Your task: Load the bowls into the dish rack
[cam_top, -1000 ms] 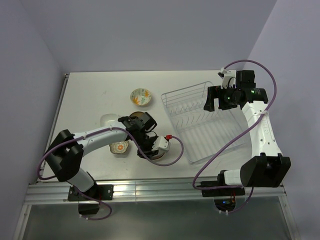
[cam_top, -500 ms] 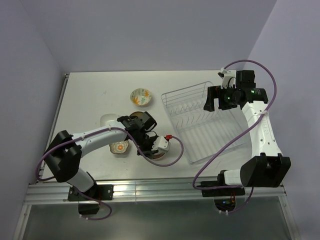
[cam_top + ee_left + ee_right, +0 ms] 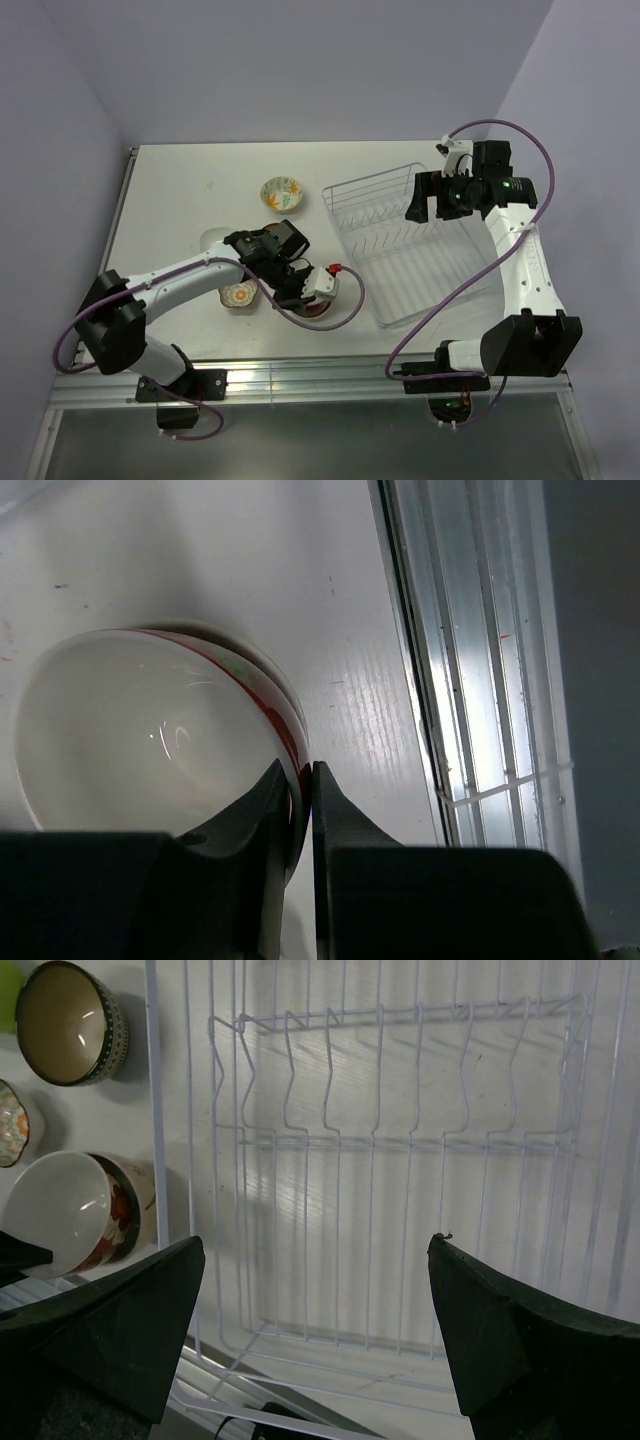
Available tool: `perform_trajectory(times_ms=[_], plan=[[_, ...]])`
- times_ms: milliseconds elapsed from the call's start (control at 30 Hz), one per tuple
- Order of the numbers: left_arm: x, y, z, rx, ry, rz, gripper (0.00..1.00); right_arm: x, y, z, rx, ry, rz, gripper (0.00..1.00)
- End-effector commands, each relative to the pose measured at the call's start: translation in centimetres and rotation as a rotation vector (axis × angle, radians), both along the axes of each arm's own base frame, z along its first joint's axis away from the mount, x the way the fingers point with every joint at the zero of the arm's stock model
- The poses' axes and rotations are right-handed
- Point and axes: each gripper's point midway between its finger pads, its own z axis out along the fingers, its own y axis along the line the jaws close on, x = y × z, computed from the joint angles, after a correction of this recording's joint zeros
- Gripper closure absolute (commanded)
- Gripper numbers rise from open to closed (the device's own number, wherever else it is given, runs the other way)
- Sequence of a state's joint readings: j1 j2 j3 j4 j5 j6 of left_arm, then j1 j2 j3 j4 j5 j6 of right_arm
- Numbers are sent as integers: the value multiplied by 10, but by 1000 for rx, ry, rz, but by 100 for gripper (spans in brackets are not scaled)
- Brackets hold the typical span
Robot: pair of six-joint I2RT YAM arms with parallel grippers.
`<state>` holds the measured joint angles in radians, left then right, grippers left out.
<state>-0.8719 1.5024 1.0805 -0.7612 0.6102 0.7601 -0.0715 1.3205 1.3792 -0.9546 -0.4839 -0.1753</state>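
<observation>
The left gripper (image 3: 300, 785) is closed on the rim of the red-and-white bowl (image 3: 140, 730), which it is lifting off another bowl on the table (image 3: 350, 620) beside the dish rack (image 3: 400, 1145), while the right gripper (image 3: 316, 1245) hangs open above the rack.

The white-shelled left arm (image 3: 185, 272) and white-shelled right arm (image 3: 522, 262) had black joints; thin purple cables (image 3: 497, 122) looped loosely along both.
</observation>
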Motion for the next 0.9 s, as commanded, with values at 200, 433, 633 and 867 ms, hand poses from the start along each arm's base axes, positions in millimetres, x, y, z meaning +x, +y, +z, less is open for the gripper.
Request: perform_trajectory(times_ms=[200, 433, 633, 867], plan=[[22, -24, 126, -290, -226, 80, 100, -2, 28, 61, 166, -131, 47, 0], [3, -38, 172, -428, -90, 116, 100, -16, 47, 106, 193, -318, 220, 0], [-13, -40, 191, -497, 147, 118, 100, -47, 51, 109, 27, -460, 469, 0], [0, -31, 207, -552, 383, 156, 100, -93, 63, 110, -187, -794, 788, 0]])
